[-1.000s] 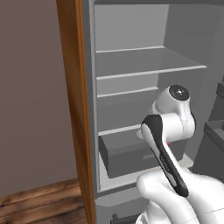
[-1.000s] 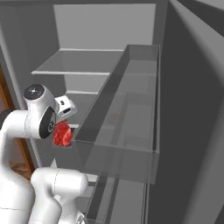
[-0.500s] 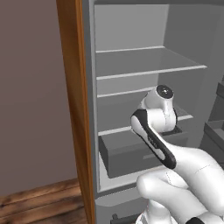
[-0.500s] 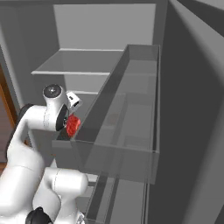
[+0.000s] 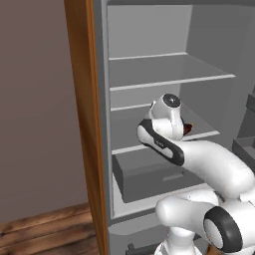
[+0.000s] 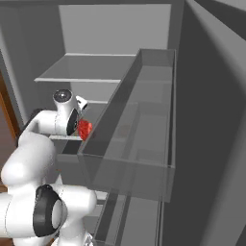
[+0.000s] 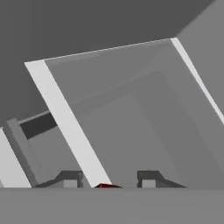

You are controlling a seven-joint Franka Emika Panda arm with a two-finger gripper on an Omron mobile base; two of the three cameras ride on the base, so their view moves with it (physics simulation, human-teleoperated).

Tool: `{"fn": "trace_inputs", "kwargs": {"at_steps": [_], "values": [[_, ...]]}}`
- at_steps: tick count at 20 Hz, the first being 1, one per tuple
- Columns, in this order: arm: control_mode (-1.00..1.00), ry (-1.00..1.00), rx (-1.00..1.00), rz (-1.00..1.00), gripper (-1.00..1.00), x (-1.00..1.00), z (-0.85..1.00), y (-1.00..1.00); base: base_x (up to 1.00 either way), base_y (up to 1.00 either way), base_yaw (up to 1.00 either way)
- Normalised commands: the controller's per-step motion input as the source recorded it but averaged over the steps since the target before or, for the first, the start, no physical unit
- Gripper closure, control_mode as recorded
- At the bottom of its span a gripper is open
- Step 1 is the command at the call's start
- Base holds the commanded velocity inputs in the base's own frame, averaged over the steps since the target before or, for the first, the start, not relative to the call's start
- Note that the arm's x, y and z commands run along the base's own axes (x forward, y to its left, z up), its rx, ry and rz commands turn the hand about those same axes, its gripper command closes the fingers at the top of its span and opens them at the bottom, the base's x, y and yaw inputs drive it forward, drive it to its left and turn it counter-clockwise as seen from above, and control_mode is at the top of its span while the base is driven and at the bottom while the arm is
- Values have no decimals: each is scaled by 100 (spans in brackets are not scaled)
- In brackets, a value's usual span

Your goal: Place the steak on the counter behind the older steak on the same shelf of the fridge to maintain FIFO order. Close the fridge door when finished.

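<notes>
My gripper point(image 6: 83, 128) is shut on the steak point(image 6: 85, 129), a small bright red chunk. I hold it at the front edge of the fridge's middle shelf point(image 5: 199, 135), just above the shelf. From the left, a red sliver of the steak point(image 5: 187, 129) peeks out behind my wrist. In the hand view the gripper point(image 7: 109, 180) points into the pale grey fridge interior point(image 7: 131, 118), with a red edge of the steak point(image 7: 107, 186) between the dark fingertips point(image 7: 70, 180). The fridge door point(image 6: 211, 125) stands open on the right. The older steak is hidden and the counter is out of view.
A deep grey door bin point(image 6: 139, 139) juts out close to the right of my hand. A brown wooden panel point(image 5: 79, 124) flanks the fridge on the left. A grey drawer point(image 5: 154, 174) sits under the middle shelf, and another shelf point(image 5: 169, 74) lies above it.
The arm has stretched forward and up, carrying the steak from in front of the drawer to the middle shelf's front edge. The grip has stayed shut.
</notes>
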Motion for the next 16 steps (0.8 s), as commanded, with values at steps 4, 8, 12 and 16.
{"fn": "trace_inputs", "kwargs": {"at_steps": [4,8,12,16], "values": [[-100,0,-12,8,100,66,-6,28,0,0,0],[-100,0,-14,1,100,43,-23,17,0,0,0],[-100,0,-14,0,100,37,-17,6,0,0,0],[-100,-3,-11,0,100,34,-18,0,0,0,0]]}}
